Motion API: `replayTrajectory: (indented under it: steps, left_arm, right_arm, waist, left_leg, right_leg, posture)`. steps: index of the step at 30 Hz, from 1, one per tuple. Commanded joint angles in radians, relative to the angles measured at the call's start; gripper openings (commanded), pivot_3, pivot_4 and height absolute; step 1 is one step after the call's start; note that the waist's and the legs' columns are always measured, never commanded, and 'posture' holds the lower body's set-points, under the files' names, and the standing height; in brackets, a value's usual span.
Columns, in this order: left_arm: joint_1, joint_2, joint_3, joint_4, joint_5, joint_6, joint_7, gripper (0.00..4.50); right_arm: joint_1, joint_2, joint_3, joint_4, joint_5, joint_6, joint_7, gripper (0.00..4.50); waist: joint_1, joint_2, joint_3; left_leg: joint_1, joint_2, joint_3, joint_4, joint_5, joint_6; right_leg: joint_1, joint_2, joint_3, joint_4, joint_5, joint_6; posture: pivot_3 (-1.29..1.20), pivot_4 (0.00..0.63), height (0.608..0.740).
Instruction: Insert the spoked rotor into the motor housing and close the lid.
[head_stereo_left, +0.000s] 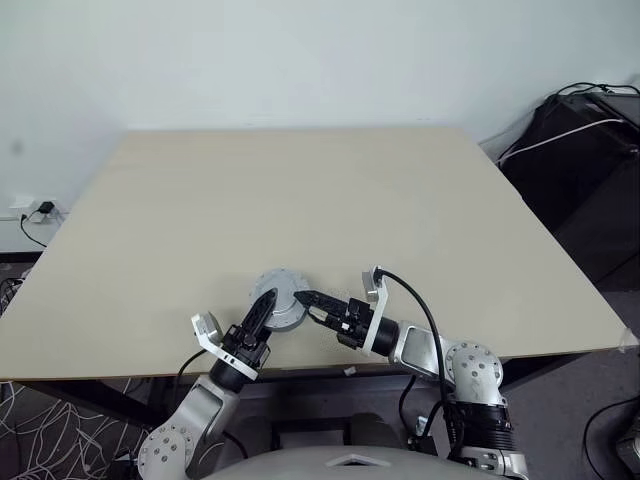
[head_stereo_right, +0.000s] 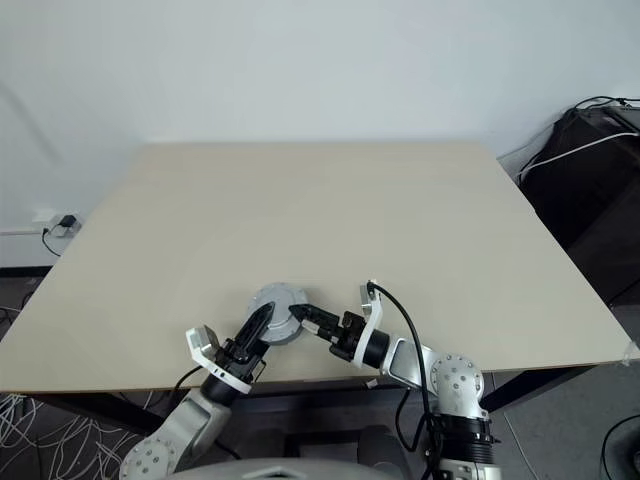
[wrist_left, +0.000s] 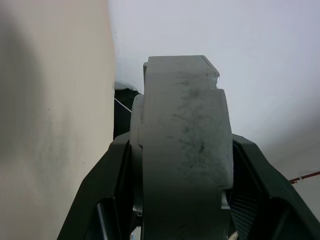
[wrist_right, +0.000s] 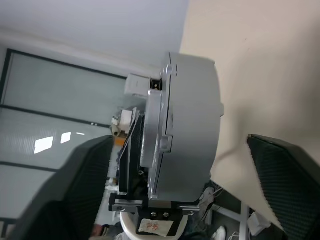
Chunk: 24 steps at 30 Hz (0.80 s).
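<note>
A thick round silver-grey motor housing (head_stereo_left: 284, 296) is held on edge above the table, near its front edge. A flanged plate, which may be the lid, sits against one of its faces (wrist_right: 159, 135). My left gripper (head_stereo_left: 262, 308) is shut on it, with a black finger (wrist_left: 107, 195) pressed to each flat side of the housing (wrist_left: 182, 150). My right gripper (head_stereo_left: 306, 300) is open beside it. Its fingers (wrist_right: 85, 185) stand wide of the housing (wrist_right: 192, 130) on both sides, with gaps. The spoked rotor is hidden.
The light wooden table stretches bare behind the housing. Black equipment with cables (head_stereo_left: 590, 150) stands off the table's right side. A wall socket with a plug (head_stereo_left: 30, 210) sits low on the left. The table's front edge runs just beneath both grippers.
</note>
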Motion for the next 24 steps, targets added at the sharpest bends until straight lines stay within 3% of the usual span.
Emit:
replayTrajectory:
  steps: [1, 7, 14, 24]
  left_arm:
    - [-0.042, -0.033, 0.025, -0.030, -0.003, -0.049, -0.010, 2.08]
    - [-0.123, -0.041, 0.114, 0.007, 0.039, -0.195, 0.040, 2.08]
    - [-0.253, -0.066, 0.205, 0.090, 0.092, -0.356, 0.149, 2.08]
    - [-0.453, -0.035, 0.300, 0.303, 0.141, -0.456, 0.197, 2.08]
  right_arm:
    - [0.003, -0.017, -0.016, -0.050, -0.001, -0.039, 0.026, 4.50]
    - [0.087, -0.131, 0.187, -0.207, -0.472, -0.469, 0.126, 4.50]
    - [0.184, -0.185, 0.324, -0.158, -0.874, -0.964, 0.207, 4.50]
    - [0.239, -0.210, 0.334, 0.007, -1.115, -1.379, 0.222, 4.50]
  waist:
    - [0.002, 0.000, 0.000]
    - [0.014, -0.001, 0.000]
    - [0.026, -0.007, 0.001]
    - [0.038, -0.015, 0.003]
  left_leg:
    - [0.000, 0.000, 0.000, 0.000, 0.000, 0.000]
    - [0.000, -0.001, 0.001, 0.001, 0.000, 0.000]
    - [0.000, -0.002, 0.001, 0.001, 0.001, -0.001]
    - [0.001, -0.001, 0.000, 0.005, 0.002, -0.003]
  right_leg:
    - [0.000, 0.000, 0.000, 0.000, 0.000, 0.000]
    - [0.000, 0.000, 0.000, 0.000, 0.000, 0.000]
    - [0.000, 0.004, 0.001, 0.000, 0.001, 0.001]
    - [0.004, 0.008, 0.001, 0.001, 0.003, 0.000]
  posture:
    - [0.00, 0.000, 0.740]
    - [0.00, 0.000, 0.740]
    - [0.00, 0.000, 0.740]
    - [0.00, 0.000, 0.740]
